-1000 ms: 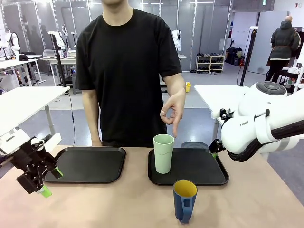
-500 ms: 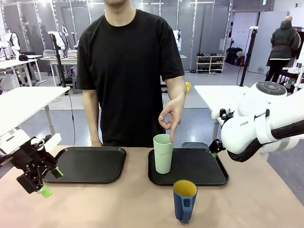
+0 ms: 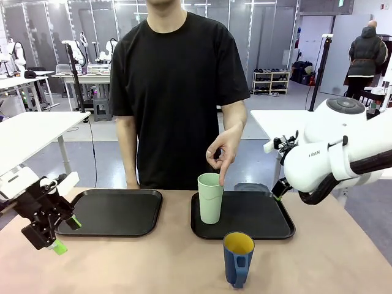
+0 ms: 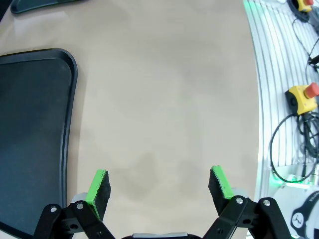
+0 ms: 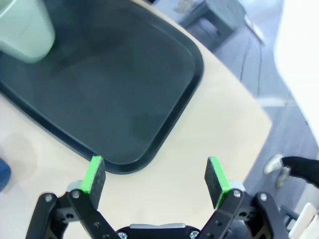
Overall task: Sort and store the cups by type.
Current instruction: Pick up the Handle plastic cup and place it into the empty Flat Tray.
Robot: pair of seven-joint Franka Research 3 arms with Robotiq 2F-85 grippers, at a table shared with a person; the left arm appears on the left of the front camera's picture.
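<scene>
The left tool (image 4: 159, 181) stands with its green pads wide apart and nothing between them, over bare beige tabletop (image 3: 153, 263) at the near left, just beside the left black plastic tray (image 3: 116, 211). The right tool (image 5: 155, 179) is likewise spread and empty, above the far right corner of the right black plastic tray (image 3: 257, 214). On that tray's left part stands the tall pale green plastic tumbler (image 3: 210, 198), upright. A person's hand (image 3: 222, 152) hangs over it, one finger pointing down at the rim; whether it touches I cannot tell. The shorter dark blue mug with a yellow inside (image 3: 238, 258) stands upright on the tabletop just near of the right tray, its handle turned to the near side.
</scene>
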